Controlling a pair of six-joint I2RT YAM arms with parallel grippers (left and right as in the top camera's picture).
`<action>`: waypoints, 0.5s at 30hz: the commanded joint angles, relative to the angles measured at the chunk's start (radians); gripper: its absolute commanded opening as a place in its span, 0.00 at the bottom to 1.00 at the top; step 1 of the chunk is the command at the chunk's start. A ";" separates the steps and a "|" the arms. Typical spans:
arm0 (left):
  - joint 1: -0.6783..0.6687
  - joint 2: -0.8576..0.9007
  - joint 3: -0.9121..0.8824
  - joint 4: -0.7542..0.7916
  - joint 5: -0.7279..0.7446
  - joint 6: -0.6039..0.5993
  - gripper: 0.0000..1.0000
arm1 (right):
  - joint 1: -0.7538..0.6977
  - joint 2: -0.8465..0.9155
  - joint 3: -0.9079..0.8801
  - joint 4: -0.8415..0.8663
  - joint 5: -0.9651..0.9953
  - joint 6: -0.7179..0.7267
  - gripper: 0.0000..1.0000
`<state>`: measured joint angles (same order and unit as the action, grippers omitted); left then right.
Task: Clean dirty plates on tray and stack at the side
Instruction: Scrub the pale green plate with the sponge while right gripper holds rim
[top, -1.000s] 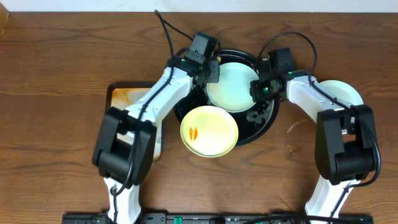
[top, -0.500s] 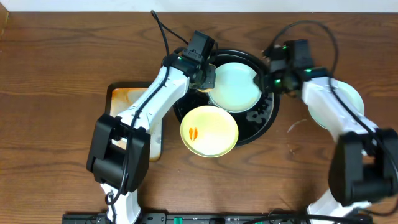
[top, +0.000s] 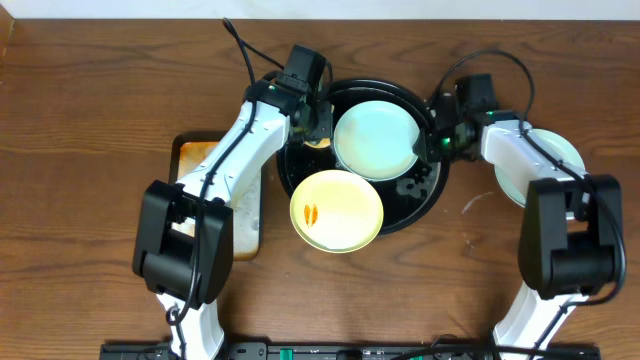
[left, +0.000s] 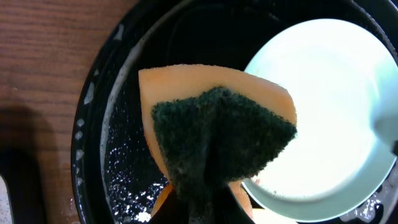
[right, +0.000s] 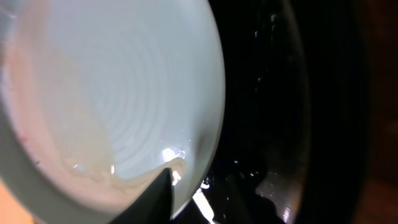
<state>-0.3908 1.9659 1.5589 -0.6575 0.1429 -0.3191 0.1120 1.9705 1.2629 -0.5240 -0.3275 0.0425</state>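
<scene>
Sponge (left: 217, 134), folded with its green scouring face outward, is pinched in the closed left gripper (top: 318, 130) and held at the left rim of the blue-green plate (top: 375, 140), being drawn back from it. That plate lies in the upper part of the black tray (top: 430, 190); the right gripper is still closing on its right rim, one finger seen on top, the other hidden beneath. The yellow plate (top: 345, 205), smeared orange, overlaps the tray's lower left rim, unwashed. A third plate (top: 562, 152) is set on the table (top: 90, 100) at right, where stacking is judged to begin.
</scene>
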 joint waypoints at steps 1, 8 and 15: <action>0.015 -0.007 0.018 -0.016 0.033 -0.019 0.09 | 0.010 0.035 -0.001 0.002 0.006 -0.007 0.11; 0.016 -0.007 0.018 -0.034 0.032 -0.018 0.09 | 0.006 -0.039 0.024 0.011 0.040 -0.008 0.01; 0.016 -0.007 0.018 -0.032 0.032 -0.015 0.09 | 0.008 -0.179 0.034 0.011 0.201 -0.069 0.01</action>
<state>-0.3805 1.9659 1.5589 -0.6861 0.1631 -0.3328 0.1162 1.8889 1.2644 -0.5159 -0.2287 0.0151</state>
